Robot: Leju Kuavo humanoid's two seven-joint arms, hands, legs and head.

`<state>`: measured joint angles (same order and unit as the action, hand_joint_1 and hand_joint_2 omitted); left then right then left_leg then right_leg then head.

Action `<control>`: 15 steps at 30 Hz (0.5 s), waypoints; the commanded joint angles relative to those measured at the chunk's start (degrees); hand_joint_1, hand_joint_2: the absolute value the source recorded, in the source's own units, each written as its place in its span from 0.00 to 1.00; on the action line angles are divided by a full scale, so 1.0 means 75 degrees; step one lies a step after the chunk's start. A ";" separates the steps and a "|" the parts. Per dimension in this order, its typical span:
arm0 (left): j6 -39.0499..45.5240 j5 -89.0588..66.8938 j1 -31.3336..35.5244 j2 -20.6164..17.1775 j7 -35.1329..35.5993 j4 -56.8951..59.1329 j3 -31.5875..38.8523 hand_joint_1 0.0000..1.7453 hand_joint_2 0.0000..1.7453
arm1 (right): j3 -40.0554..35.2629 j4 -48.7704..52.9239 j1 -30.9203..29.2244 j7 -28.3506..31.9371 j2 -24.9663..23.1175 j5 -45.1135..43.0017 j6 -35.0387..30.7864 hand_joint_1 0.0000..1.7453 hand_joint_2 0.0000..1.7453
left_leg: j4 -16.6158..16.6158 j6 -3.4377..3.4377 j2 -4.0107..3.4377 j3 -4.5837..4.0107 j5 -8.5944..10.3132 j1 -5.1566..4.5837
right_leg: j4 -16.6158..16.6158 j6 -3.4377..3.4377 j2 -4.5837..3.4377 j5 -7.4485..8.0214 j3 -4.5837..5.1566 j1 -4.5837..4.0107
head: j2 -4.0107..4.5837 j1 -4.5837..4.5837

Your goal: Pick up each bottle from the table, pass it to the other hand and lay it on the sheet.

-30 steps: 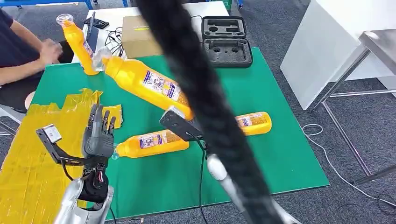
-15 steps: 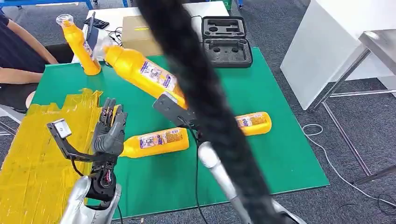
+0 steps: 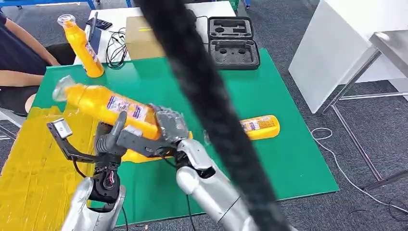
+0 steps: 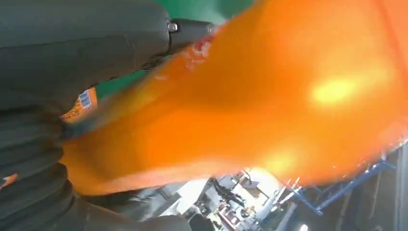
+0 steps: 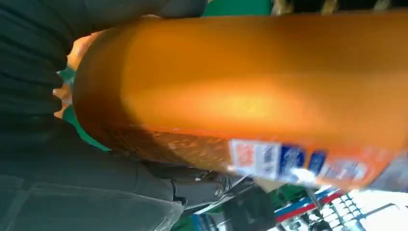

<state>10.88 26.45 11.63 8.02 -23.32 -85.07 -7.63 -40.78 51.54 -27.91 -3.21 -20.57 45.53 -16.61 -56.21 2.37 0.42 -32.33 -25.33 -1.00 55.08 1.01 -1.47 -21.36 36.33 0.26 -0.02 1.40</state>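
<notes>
My right hand (image 3: pixel 168 126) grips an orange bottle (image 3: pixel 108 103) by its base and holds it tilted above the green mat (image 3: pixel 288 159), with the clear cap toward the yellow sheet (image 3: pixel 29 168). My left hand (image 3: pixel 111 139) is right under it, thumb in front of the bottle and fingers behind; whether they grip is hidden. The left wrist view has this bottle (image 4: pixel 288 96) blurred against the thumb (image 4: pixel 86 38). A second bottle (image 3: pixel 133 155) lies on the mat beneath the hands, mostly hidden. A third bottle (image 3: pixel 260 126) lies to the right, and another (image 3: pixel 84 45) stands upright at the far left.
A thick black cable (image 3: pixel 207 110) hangs across the middle of the head view. A person (image 3: pixel 19 53) sits at the far left. A cardboard box (image 3: pixel 142 36) and a black foam case (image 3: pixel 232 41) lie behind the mat. A white table (image 3: pixel 346 43) stands to the right.
My right hand has swung the bottle down and left, over the mat's left side and into my left hand. My left hand's thumb now lies across the bottle. The person's hand has withdrawn.
</notes>
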 commanded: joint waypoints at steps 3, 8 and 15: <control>-0.0025 0.0013 0.0482 0.0017 0.0005 0.0308 0.0094 0.00 1.00 | -0.1198 -0.0782 -0.0179 -0.0033 0.0076 -0.0006 0.0174 1.00 1.00 | 0.0004 -0.0015 0.0015 0.0015 -0.0002 0.0005 | -0.0007 -0.0001 0.0022 -0.0006 -0.0021 -0.0008 | 0.0000 0.0000; -0.0003 0.0020 0.0488 0.0039 -0.0009 0.0326 0.0117 0.00 1.00 | -0.1182 -0.0810 -0.0192 -0.0031 0.0076 -0.0008 0.0198 1.00 1.00 | 0.0003 -0.0018 0.0025 0.0020 -0.0004 0.0005 | -0.0006 -0.0001 0.0035 -0.0011 -0.0029 -0.0009 | 0.0000 0.0000; 0.0112 0.0052 0.0634 0.0020 -0.0079 0.0508 0.0477 0.00 1.00 | -0.1913 -0.0547 -0.0108 0.0116 0.0076 -0.0194 0.0438 1.00 1.00 | 0.0005 -0.0015 0.0014 0.0012 -0.0002 0.0004 | -0.0007 -0.0002 0.0023 -0.0006 -0.0018 -0.0007 | 0.0000 0.0000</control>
<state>11.50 26.53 11.10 7.87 -23.89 -85.07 -5.70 -45.40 50.21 -28.78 -3.50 -20.87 44.94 -16.13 -56.21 2.37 0.43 -32.33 -25.33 -1.02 55.08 1.01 -1.46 -21.36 36.33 0.26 -0.02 1.40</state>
